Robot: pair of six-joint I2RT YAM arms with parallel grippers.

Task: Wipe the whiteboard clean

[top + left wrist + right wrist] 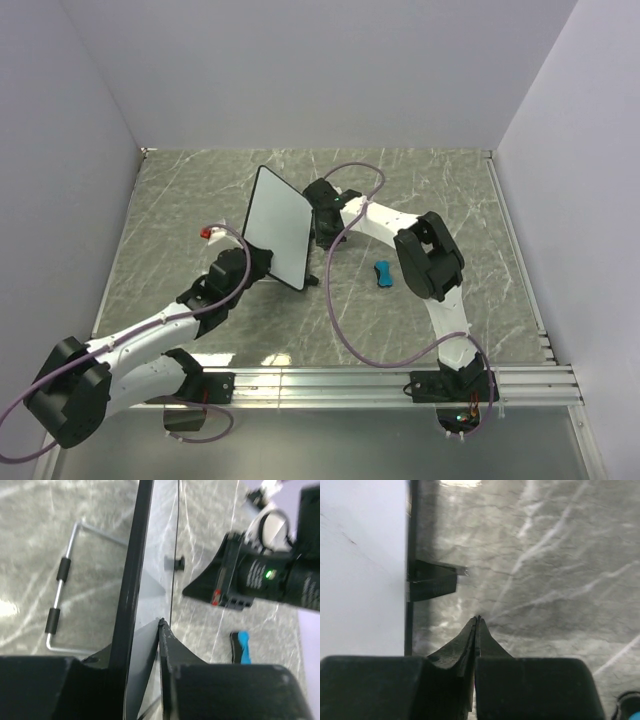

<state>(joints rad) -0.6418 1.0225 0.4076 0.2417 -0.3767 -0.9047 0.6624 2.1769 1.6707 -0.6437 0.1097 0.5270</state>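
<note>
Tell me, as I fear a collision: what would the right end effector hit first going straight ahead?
Likely the table; the right end effector points just past the whiteboard. Depth is unclear.

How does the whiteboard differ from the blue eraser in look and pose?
The whiteboard is far larger, white and black-framed; the eraser is small and blue. The whiteboard is held up, tilted, by the left gripper; the eraser lies flat on the table, with no gripper on it. Both are near the table's middle.
</note>
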